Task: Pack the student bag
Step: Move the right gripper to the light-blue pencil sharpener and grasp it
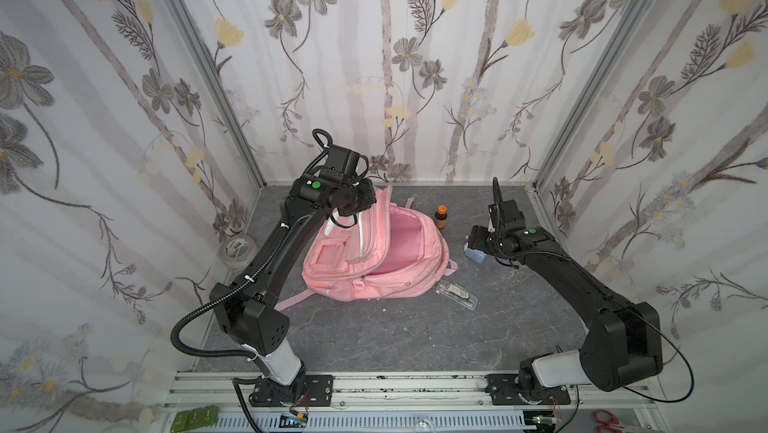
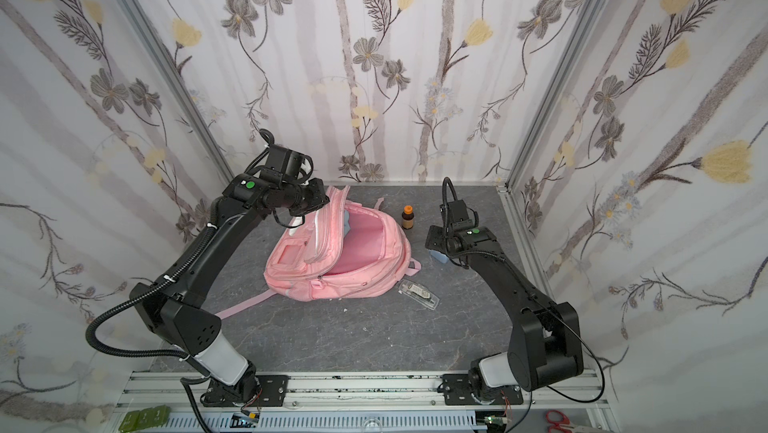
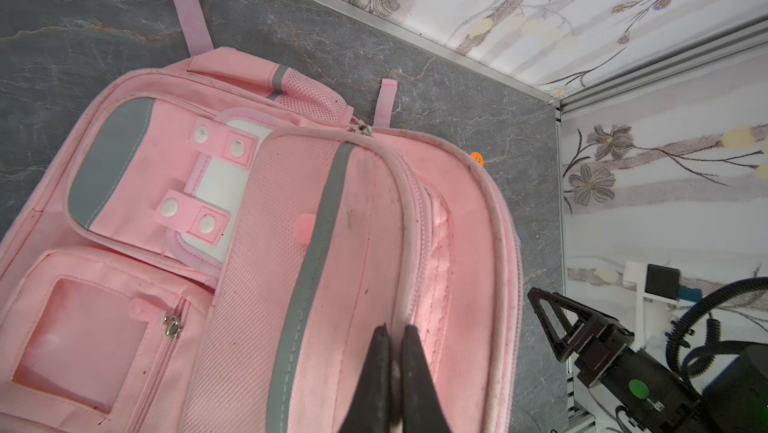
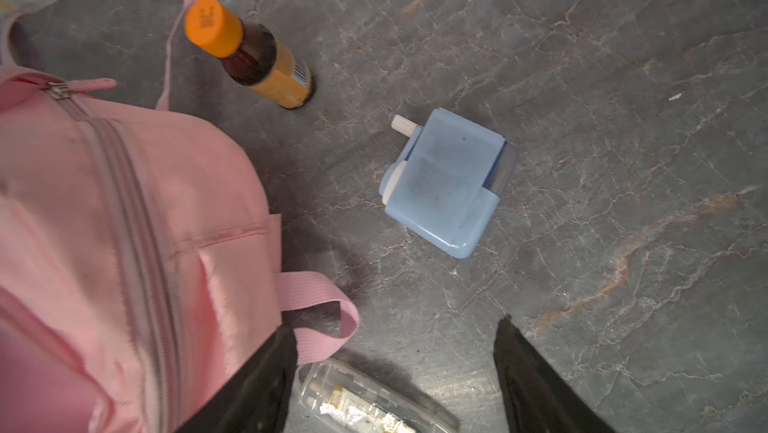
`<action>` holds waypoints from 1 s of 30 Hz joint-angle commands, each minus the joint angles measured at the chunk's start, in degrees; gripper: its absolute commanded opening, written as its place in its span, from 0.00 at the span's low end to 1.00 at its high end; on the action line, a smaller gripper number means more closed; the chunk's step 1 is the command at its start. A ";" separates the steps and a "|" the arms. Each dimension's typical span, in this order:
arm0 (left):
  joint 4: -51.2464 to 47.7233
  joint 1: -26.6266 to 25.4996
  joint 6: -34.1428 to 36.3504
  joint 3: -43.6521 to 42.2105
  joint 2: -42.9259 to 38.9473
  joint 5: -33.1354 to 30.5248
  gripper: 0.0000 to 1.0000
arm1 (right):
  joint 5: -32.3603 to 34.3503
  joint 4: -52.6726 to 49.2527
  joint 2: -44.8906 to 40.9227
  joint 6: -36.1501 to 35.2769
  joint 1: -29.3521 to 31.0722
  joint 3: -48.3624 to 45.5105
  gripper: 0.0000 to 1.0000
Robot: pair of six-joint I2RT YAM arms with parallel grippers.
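On the left, my left gripper (image 3: 395, 329) has its two black fingers pressed together on the pale corded edge of the student bag (image 1: 374, 268), a big soft pink cloth backpack with grey shiny strips. It holds the front flap up so the mouth gapes. The bag lies on its back in the middle of the grey stone-look table (image 1: 374, 347), nearer the back wall, and smooth pink lining shows inside. I think the bag is light but floppy and will sag wherever I am not holding it. So the firm corded rim by the zipper looks like the best place to pinch, not the loose middle cloth or the thin straps, which would swing. Just right of the bag stands a small brown glass bottle with an orange cap (image 1: 441, 217). It looks hard, smooth and breakable, and being round it may roll if tipped. By the bag's near corner lies a long clear plastic case (image 1: 457, 291), shiny and slippery-looking. Further right lies a light-blue plastic box with a little white knob (image 4: 446, 183), hard with rounded corners. My right gripper (image 4: 399, 327) hangs above the table near that box with its fingers spread wide, holding nothing.
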 commanded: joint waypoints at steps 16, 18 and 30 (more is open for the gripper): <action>3.04 0.12 -0.20 -2.74 -1.62 0.60 0.00 | 3.70 8.24 15.68 6.51 -1.98 5.29 0.97; 2.90 0.13 -0.49 -3.18 -2.13 0.66 0.00 | 3.59 8.83 18.05 6.66 -2.58 6.75 0.94; 2.82 0.13 -1.19 -5.84 -4.29 0.72 0.00 | 1.79 8.77 25.36 5.67 -4.72 11.23 0.82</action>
